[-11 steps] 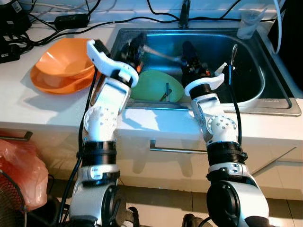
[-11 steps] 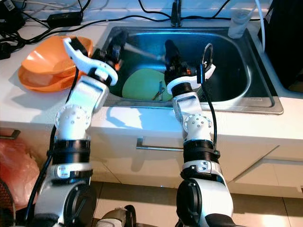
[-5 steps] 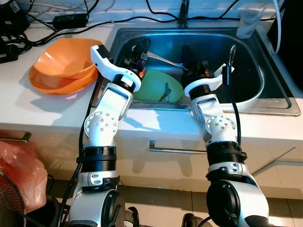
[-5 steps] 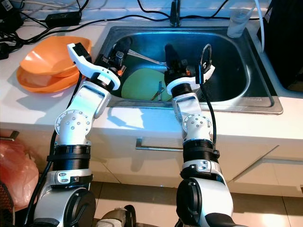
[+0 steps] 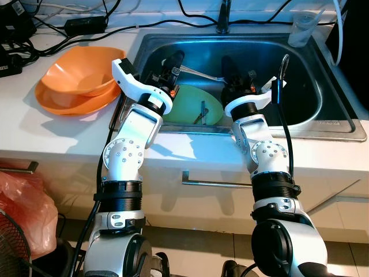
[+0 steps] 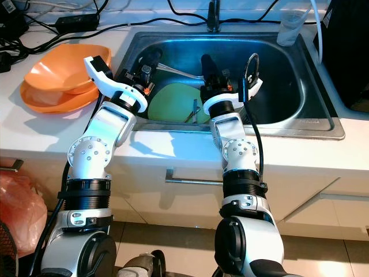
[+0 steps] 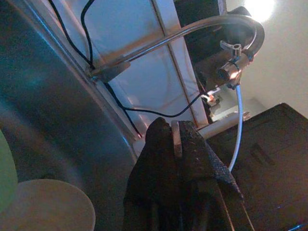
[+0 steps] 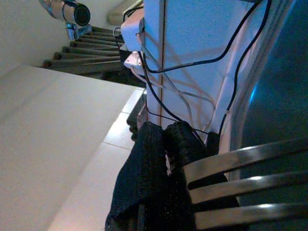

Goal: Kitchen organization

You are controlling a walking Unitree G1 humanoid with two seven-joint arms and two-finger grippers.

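A silver fork [image 5: 200, 73] hangs over the steel sink [image 5: 331, 124], above a green plate [image 5: 187, 104] lying in the basin. My left gripper [image 5: 174, 59] is shut on the fork's handle [image 7: 175, 137], a thin metal strip pinched between the black fingertips. The fork's tines [image 8: 240, 185] reach across to my right gripper [image 5: 227, 62], whose fingers [image 8: 149, 163] are pressed together right beside them. Whether the tines touch those fingers cannot be told. A second utensil [image 5: 202, 111] rests on the green plate.
Stacked orange bowls [image 5: 75, 78] sit on the white counter left of the sink. The faucet [image 5: 223, 17] rises behind the basin, with black cables along the back wall. A clear plastic cup [image 5: 302, 27] stands at the sink's far right corner. A red bag [image 5: 26, 208] hangs low left.
My left gripper has barely moved over the sink, still holding the fork, and its tines still lie beside the right gripper. The right arm has barely moved.
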